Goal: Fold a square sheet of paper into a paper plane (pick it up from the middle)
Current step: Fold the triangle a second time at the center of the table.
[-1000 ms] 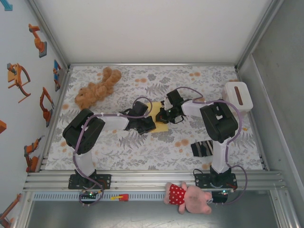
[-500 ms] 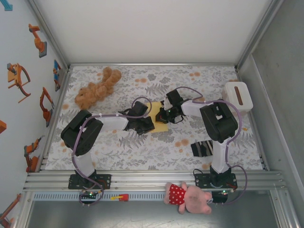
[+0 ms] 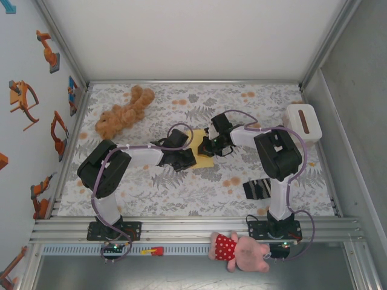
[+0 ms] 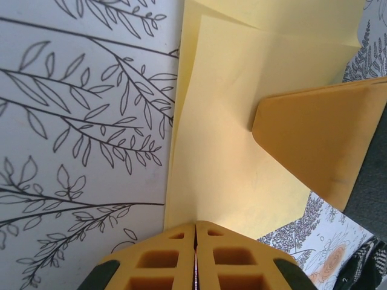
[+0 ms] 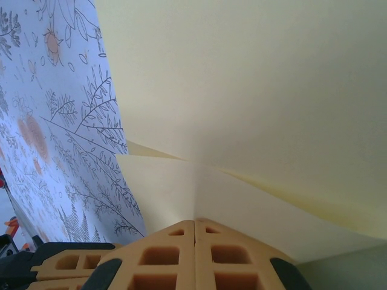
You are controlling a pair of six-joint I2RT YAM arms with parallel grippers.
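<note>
Yellow paper sheet (image 4: 230, 151): thin, limp, tears easily; I'd pinch a creased edge. Left gripper (image 4: 195, 226), right gripper (image 5: 195, 222) both fully closed.

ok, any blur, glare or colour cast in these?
Top external: even light, sharp, no glare on the table cover. Left wrist: square sheet of paper crisp, creases readable. Right wrist: the paper sits very close and looks soft, and the cover is tinted blue.

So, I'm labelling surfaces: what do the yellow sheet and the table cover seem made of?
The yellow sheet: thin matte paper, going by crisp creases and folded layers. The table cover: smooth, printed with leaves and flowers, probably vinyl or cloth; the look leaves that open.
</note>
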